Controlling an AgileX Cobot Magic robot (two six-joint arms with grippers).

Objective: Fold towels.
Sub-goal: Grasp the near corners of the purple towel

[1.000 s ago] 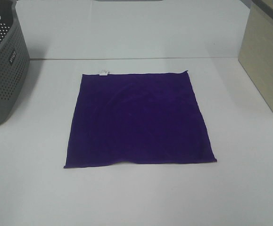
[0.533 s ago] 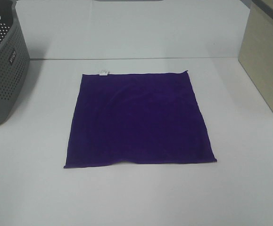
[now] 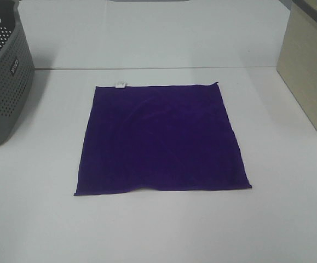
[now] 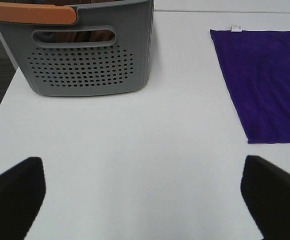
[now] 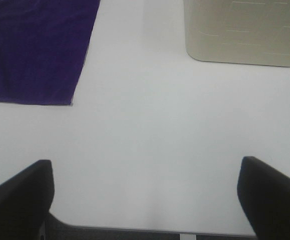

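The white worktop (image 3: 158,230) carries one purple towel (image 3: 161,137), spread flat and square in the middle without a single fold in it. A grey basket (image 3: 2,76) stands well to its left and a beige bin (image 3: 309,71) to its right, both clear of the cloth. The left claw (image 4: 145,197) and right claw (image 5: 145,195) hang over bare worktop, each off its own side of the towel, jaws wide apart and holding nothing. A small white tag (image 3: 120,84) sits on the far edge. As I see it, the folding hasn't begun, so every fold is left to do.

1 towel (image 3: 161,137), 1 basket (image 3: 7,87), probably 1 bin (image 3: 309,71)
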